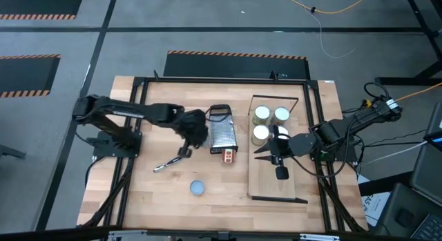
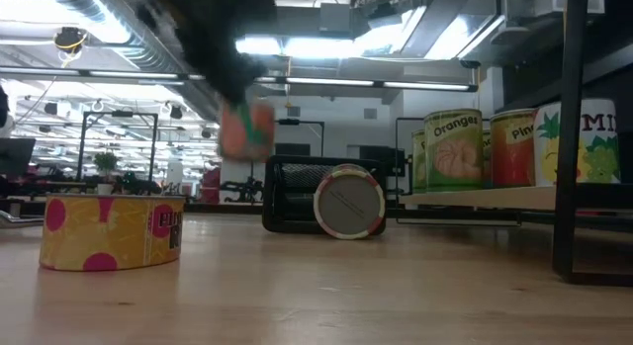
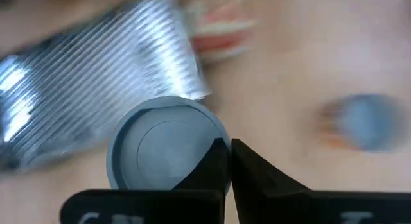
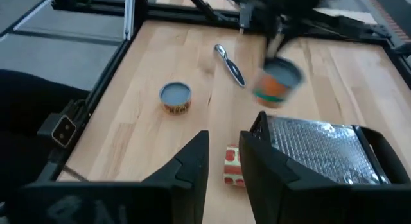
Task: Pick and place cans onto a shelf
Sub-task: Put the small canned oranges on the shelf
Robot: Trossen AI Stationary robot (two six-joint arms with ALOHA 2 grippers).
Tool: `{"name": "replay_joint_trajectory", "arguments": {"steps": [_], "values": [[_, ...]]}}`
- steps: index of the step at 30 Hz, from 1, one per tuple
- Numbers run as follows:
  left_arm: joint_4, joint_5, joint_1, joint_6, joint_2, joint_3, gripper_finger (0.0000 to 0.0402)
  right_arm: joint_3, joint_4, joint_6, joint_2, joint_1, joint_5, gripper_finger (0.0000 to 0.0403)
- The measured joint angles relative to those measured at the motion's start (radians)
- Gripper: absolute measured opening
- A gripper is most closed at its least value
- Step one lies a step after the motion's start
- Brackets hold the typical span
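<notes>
Pale-blue on top, the small round tin with orange and green label [image 4: 277, 83] is grasped by the left claw [image 3: 228, 161], clenched on its rim and held above the wooden counter [image 1: 152, 193]. Just beside this claw lies a ribbed metal grater [image 1: 222, 134]. The right claw [image 1: 266, 153], half parted, holds nothing over the long light-wood shelf [image 1: 276, 186], near four cream-topped tins [image 1: 261, 115].

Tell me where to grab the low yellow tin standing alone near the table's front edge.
Take the low yellow tin across its round side wall, coming straight down from above. It stands upright, blue lid up, with bare table all round, so open jaws can straddle it. It is squat, so a sideways approach would probably scrape the table.
</notes>
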Motion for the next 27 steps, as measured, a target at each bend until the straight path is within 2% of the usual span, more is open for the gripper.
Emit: {"name": "replay_joint_trajectory", "arguments": {"steps": [5, 8, 11, 14, 18, 22, 27], "values": [[0.131, 0.310, -0.071, 0.070, -0.085, 0.009, 0.0002, 0.000, 0.110, -0.110, 0.035, 0.000, 0.000, 0.0091], [0.226, 0.435, -0.108, 0.098, -0.109, 0.009, 0.0002, 0.001, 0.249, -0.241, 0.082, -0.001, -0.016, 0.0091], [0.316, 0.512, -0.143, 0.145, -0.110, 0.010, 0.0003, 0.001, 0.398, -0.364, 0.140, -0.001, -0.020, 0.0091], [0.372, 0.559, -0.170, 0.193, -0.105, 0.010, 0.0002, 0.001, 0.538, -0.443, 0.190, -0.005, -0.026, 0.0091], [0.375, 0.562, -0.205, 0.253, -0.100, 0.009, 0.0002, 0.001, 0.666, -0.473, 0.237, -0.029, -0.106, 0.0091], [0.382, 0.561, -0.234, 0.300, -0.100, 0.009, 0.0002, 0.001, 0.716, -0.462, 0.268, -0.054, -0.169, 0.0091], [0.382, 0.557, -0.253, 0.301, -0.100, 0.009, 0.0002, 0.001, 0.715, -0.394, 0.280, -0.065, -0.175, 0.0093]]}}
